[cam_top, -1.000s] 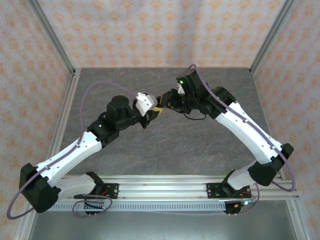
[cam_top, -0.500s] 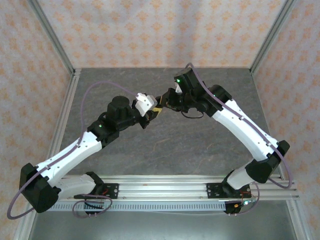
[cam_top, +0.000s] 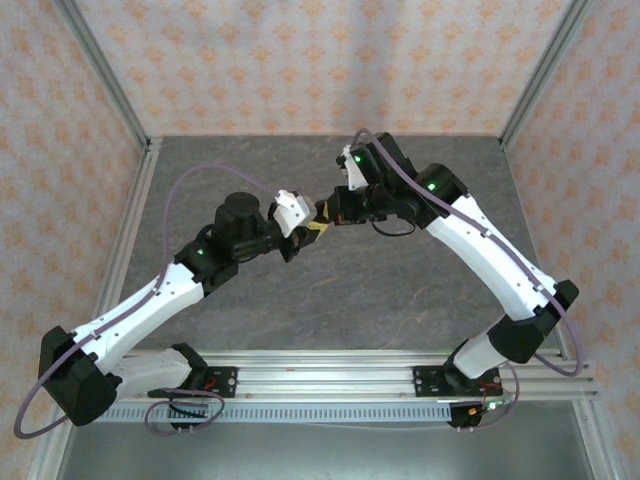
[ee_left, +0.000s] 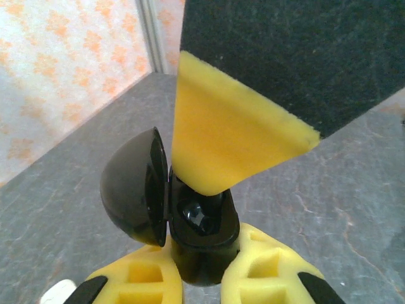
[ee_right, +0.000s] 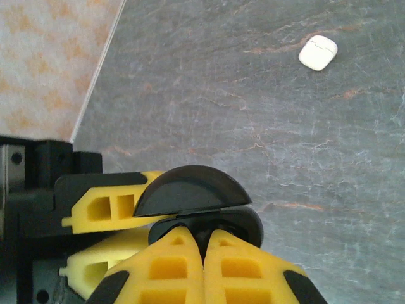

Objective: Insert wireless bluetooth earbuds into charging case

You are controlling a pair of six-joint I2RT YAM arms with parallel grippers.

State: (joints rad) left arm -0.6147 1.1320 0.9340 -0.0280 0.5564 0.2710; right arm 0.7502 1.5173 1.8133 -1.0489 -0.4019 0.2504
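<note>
2 arms meet above the middle of the grey, stone-patterned surface (cam_top: 400, 290), their claws tip to tip in the overhead view. The left claw (cam_top: 303, 230) is closed narrow on a black charging case (ee_left: 202, 263), which it holds clear of the surface with its 2 yellow fingers (ee_left: 142, 278) pressed against the sides of the lower shell. The case is open. Its domed lid (ee_left: 130, 190) is swung out to one side on the hinge, and in the right wrist view the lid (ee_right: 190, 189) stands just above the base (ee_right: 245, 225), with the left claw's fingers (ee_right: 104, 208) beside it.

The right claw (ee_right: 204, 256) is closed all the way, its 2 yellow pads flat against each other. Its tip reaches down into the open mouth of the case. From the left wrist camera it shows as a single yellow wedge (ee_left: 221, 152) touching the rim of the base. A dark, glossy shape (ee_left: 197, 218) sits in the well just under that tip. It may be a black earbud, but I cannot tell for certain, nor whether the pads pinch anything.

1 small white rounded item (ee_right: 318, 52) lies on the surface, well apart from both claws.
</note>
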